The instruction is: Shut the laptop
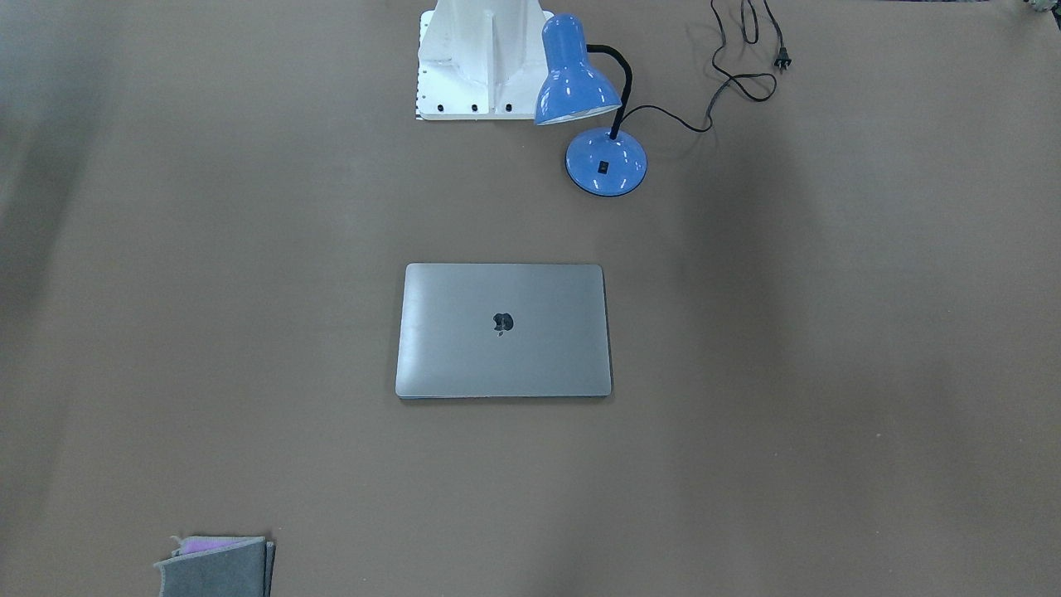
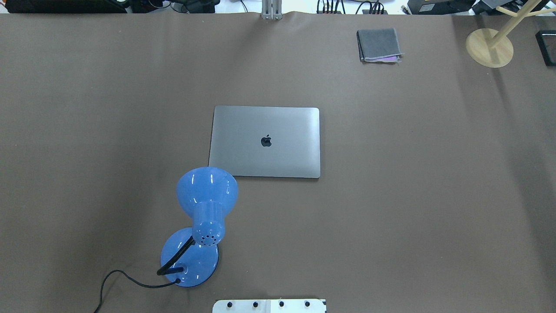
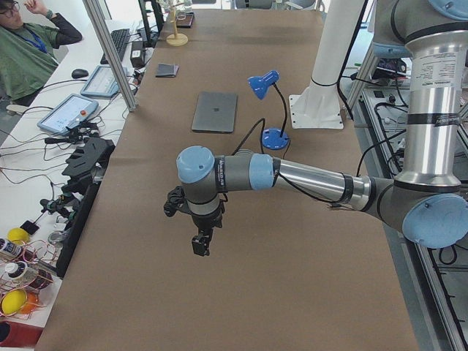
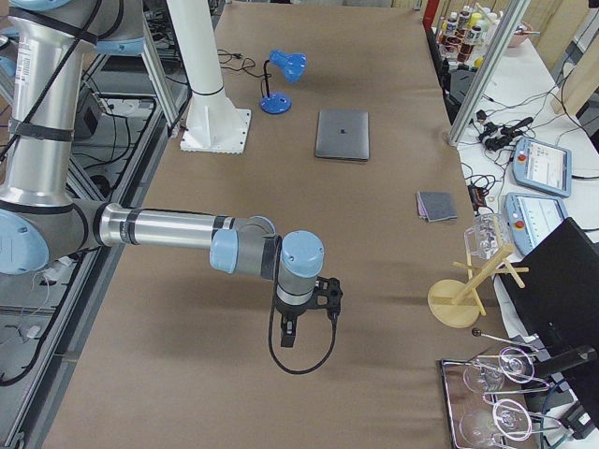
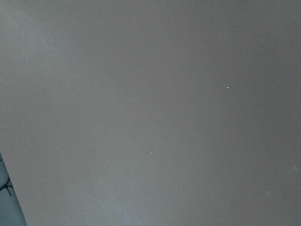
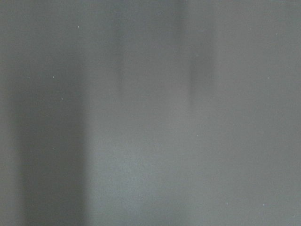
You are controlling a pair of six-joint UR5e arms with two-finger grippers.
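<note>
Laptop (image 2: 278, 130) lies shut, blue lamp (image 2: 206, 191) near its corner; left pincer (image 3: 199, 247) and right pincer (image 4: 288, 335): spread or not, cannot tell.

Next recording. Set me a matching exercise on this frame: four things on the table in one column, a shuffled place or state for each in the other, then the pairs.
1. slim grey metal laptop
2. blue desk lamp
3. folded grey cloth
4. round-based wooden stand

A. farthest to the robot's right
B. lid shut, lying flat
C. plug lying loose on the table
D. pink layer showing at one edge

Pairs: 1-B, 2-C, 3-D, 4-A.
</note>
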